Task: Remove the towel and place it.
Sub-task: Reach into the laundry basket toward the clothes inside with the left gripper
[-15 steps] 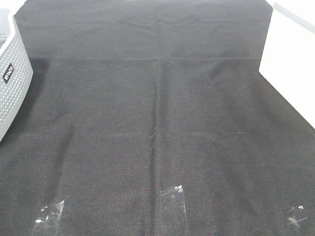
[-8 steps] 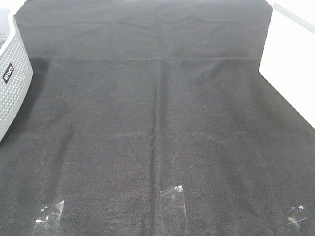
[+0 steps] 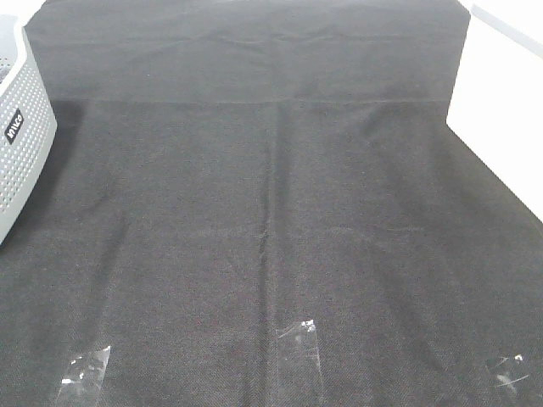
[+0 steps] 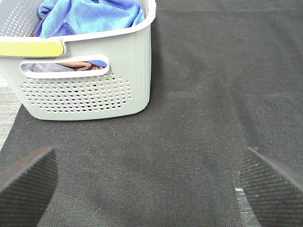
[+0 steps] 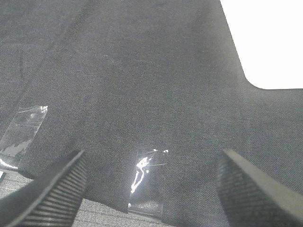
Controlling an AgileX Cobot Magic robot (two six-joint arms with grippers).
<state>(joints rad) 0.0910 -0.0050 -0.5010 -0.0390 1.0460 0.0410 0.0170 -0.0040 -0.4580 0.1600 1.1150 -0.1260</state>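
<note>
The left gripper (image 4: 151,189) hangs with its jaws spread wide and nothing between them, facing the grey basket (image 4: 85,90) just ahead. The right gripper (image 5: 151,189) is likewise parted and empty over the black cloth (image 3: 271,220) and its tape patches (image 5: 144,179). The towel (image 4: 90,16) lies bunched inside the basket, at about ten o'clock on the tabletop (image 3: 509,127) seen from overhead. By my reckoning nothing is done yet: grasping, lifting out and placing all remain.
</note>
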